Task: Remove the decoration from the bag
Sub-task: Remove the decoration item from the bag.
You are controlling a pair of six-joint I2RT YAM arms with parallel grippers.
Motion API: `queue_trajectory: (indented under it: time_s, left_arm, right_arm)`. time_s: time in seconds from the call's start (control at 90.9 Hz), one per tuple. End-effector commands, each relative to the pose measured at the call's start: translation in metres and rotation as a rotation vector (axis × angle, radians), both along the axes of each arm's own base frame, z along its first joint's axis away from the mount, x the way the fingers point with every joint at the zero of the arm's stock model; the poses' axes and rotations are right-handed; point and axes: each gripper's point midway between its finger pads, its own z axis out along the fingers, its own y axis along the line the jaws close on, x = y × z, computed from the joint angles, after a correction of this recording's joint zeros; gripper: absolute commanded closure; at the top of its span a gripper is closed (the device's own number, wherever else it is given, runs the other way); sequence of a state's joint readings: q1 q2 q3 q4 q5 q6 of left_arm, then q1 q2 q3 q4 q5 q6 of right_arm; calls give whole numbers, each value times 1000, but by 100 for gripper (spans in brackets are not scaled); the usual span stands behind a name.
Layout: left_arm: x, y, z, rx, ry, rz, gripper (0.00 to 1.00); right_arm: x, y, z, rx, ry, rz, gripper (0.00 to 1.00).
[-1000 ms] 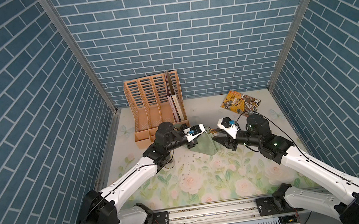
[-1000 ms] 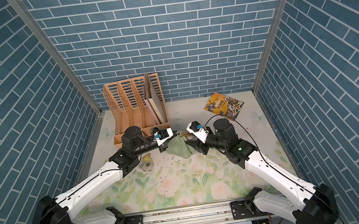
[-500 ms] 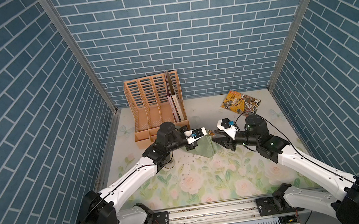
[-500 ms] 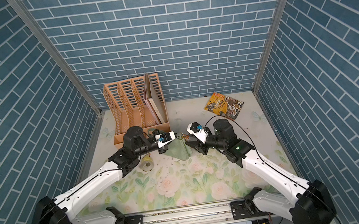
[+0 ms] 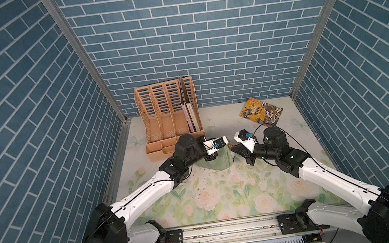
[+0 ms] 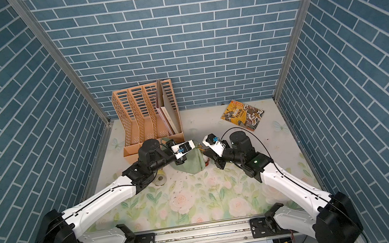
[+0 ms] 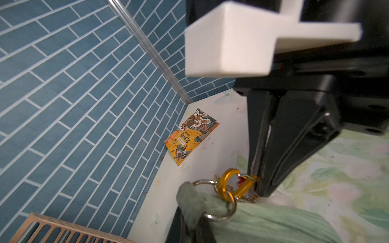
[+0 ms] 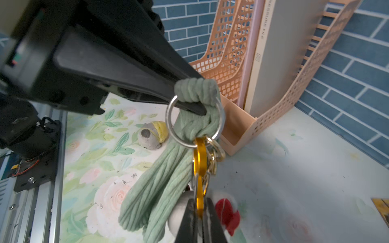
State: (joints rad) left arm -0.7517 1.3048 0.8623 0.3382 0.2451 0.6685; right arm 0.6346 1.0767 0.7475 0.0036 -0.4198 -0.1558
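Observation:
The bag [image 5: 219, 161] [image 6: 192, 164] is sage-green ribbed fabric and hangs bunched over the floral mat. My left gripper [image 7: 194, 221] [image 5: 226, 146] is shut on the bag's fabric loop [image 7: 189, 199], which passes through a silver ring [image 8: 172, 117]. A gold carabiner [image 8: 199, 160] [image 7: 227, 181] hangs from that ring. My right gripper [image 8: 199, 205] [image 6: 204, 152] is shut on the carabiner's lower end. The decoration [image 8: 225, 208], a white plush with a red patch, sits just behind the right fingers, partly hidden by them.
An orange file rack [image 5: 170, 120] with folders stands at the back left, close behind the bag. A yellow booklet [image 5: 260, 112] lies at the back right. A small grey and yellow plush toy [image 8: 151, 136] [image 6: 160, 180] lies on the mat by the left arm.
The right gripper's jaws have shut on the gold carabiner; they stood partly open before. The left gripper keeps its hold on the bag.

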Motion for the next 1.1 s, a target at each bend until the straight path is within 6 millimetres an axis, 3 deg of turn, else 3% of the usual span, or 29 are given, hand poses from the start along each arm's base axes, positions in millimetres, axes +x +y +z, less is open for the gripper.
queue_trajectory:
  time_s: [0.0,0.187,0.396,0.55,0.748,0.924,1.089]
  left_arm:
    - [25,8,20,-85,-92,231,100]
    - [22,8,15,-131,-143,335,100]
    - [29,25,30,-239,-197,451,100]
    - [31,23,45,-328,-197,477,100]
    - [35,22,47,-368,-208,506,100]
    - [34,19,50,-396,-201,491,100]
    - [32,18,51,-411,-198,475,100]
  right_arm:
    - [7,-14,-1,-79,36,-189,96]
    - [14,-32,14,-244,43,-371,99]
    - [18,-50,38,-359,118,-486,100]
    - [11,-22,38,-334,278,-486,100]
    - [5,14,38,-206,479,-514,100]
    - [11,25,51,-68,498,-533,100]
    - [-2,53,55,55,578,-426,85]
